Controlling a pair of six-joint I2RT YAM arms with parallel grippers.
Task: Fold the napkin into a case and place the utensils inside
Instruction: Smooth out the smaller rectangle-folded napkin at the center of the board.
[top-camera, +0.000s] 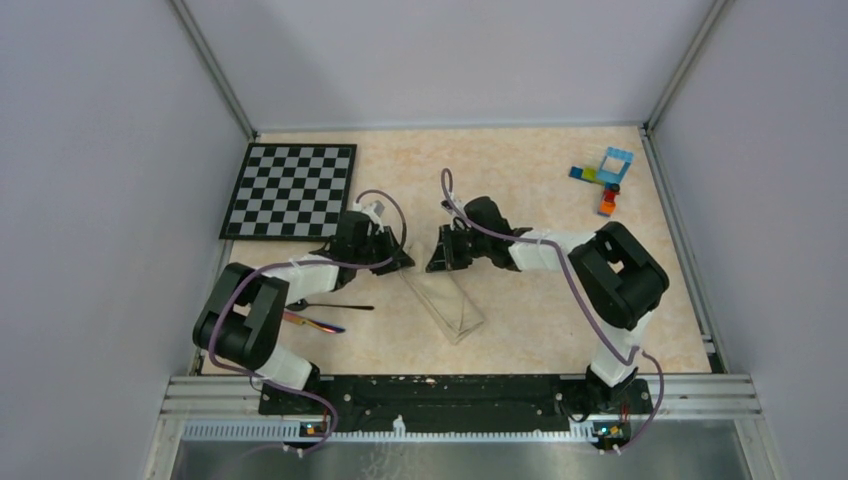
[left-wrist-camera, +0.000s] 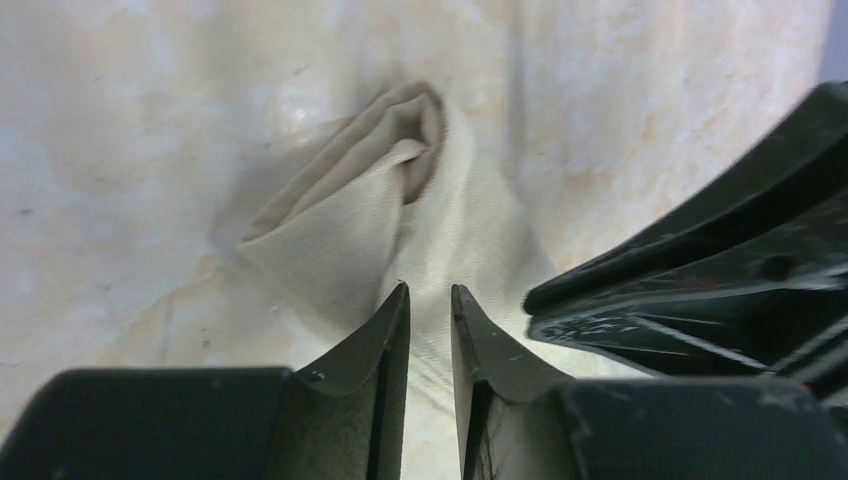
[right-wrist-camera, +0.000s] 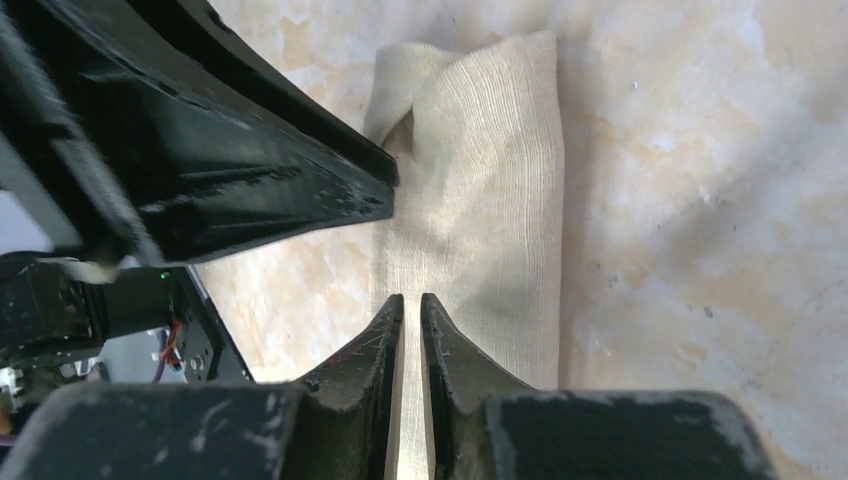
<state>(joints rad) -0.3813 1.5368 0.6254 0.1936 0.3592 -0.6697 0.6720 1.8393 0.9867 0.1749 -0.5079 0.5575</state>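
Note:
The cream-beige napkin (top-camera: 450, 305) lies mid-table, folded into a narrow tapered strip that runs toward the near edge. My left gripper (top-camera: 403, 262) and right gripper (top-camera: 436, 262) meet at its far end, side by side. In the left wrist view the left gripper (left-wrist-camera: 430, 290) is nearly closed, with the napkin (left-wrist-camera: 350, 220) bunched and folded just ahead. In the right wrist view the right gripper (right-wrist-camera: 412, 298) is slightly open just above the napkin (right-wrist-camera: 490, 180). A dark spoon (top-camera: 335, 306) and a rainbow-tinted utensil (top-camera: 313, 322) lie on the table left of the napkin.
The black-and-white chequered board (top-camera: 291, 190) lies at the far left. Small coloured toy bricks (top-camera: 608, 178) sit at the far right. The left arm's elbow hangs near the utensils. Metal frame posts and grey walls ring the table.

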